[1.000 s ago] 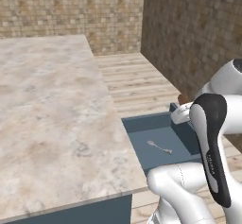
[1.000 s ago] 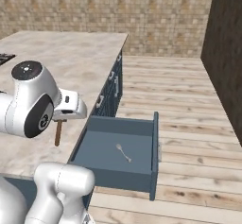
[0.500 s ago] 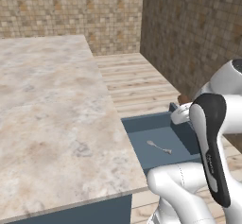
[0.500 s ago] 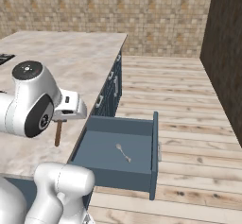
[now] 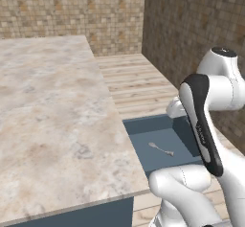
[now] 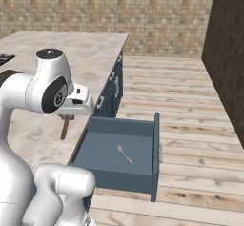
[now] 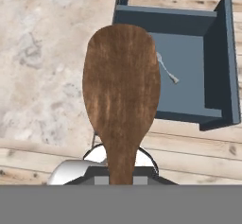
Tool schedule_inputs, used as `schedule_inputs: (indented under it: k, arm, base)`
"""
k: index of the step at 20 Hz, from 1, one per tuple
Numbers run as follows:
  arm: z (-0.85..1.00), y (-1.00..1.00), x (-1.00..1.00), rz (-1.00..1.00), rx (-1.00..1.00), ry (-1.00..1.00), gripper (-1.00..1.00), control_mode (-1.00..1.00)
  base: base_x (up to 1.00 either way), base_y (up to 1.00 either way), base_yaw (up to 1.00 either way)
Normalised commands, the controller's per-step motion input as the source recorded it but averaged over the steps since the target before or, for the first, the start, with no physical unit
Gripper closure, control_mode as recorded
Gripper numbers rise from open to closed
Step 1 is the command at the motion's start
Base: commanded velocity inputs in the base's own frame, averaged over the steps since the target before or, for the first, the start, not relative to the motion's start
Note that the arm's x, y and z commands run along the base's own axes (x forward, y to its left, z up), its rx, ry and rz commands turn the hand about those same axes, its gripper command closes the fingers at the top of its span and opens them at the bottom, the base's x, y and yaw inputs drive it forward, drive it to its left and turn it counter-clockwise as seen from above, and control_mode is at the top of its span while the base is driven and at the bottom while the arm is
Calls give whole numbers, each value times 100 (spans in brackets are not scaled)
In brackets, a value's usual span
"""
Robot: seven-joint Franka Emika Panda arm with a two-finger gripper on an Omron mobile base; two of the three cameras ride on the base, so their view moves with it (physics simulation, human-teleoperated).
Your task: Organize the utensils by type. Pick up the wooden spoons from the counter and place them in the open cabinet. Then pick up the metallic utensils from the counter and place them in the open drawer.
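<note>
Movement is the main news: set against the pictures from a second ago, both base views have changed and the arm sits in a different pose, so I read this as progress mid-carry rather than a pause. The marbled surface [image 5: 57,116] runs back from the open drawer [image 6: 155,148], which stands pulled out of the surface's side over the plank floor with its flat blue bottom exposed. The tool [image 6: 67,117] hangs over the edge of the surface, just beside the drawer's inner end and above the level of its rim, a little higher than it was. It is clenched on the handle of the short dark reddish-brown spoon [image 7: 121,90]. In the right base view the spoon [image 6: 64,128] dangles straight down from it, clear of the marble. In the hand view its broad head points away from me and covers the drawer's near corner and part of the surface beside it. The slim silver-grey metal spoon [image 6: 124,154] lies flat near the middle of the drawer bottom, apart from every wall, and has not moved. As I judge it, one metallic utensil is already put away and a wooden spoon is in hand but not yet at the open cabinet. What remains is a carry to the open cabinet, and then a release low enough that the spoon does not bounce out.
</note>
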Motion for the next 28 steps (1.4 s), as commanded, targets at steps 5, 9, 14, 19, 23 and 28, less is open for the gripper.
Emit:
schedule_inputs:
  k: [5, 9, 14, 19, 23, 28]
  arm:
    - [-51, -17, 55, 3, 0, 1, 100, -100]
    - [-49, -7, 49, 4, 0, 0, 100, -100]
    - [-57, -4, 52, 1, 0, 0, 100, -100]
    - [-65, -5, 58, 1, -3, 0, 100, -100]
    - [-69, -3, 49, 1, -7, 0, 100, -100]
    - [-65, 0, 40, 3, -4, 0, 100, -100]
  base:
    - [0, 0, 0]
    - [0, 0, 0]
    - [0, 0, 0]
    - [0, 0, 0]
    - [0, 0, 0]
    - [0, 0, 0]
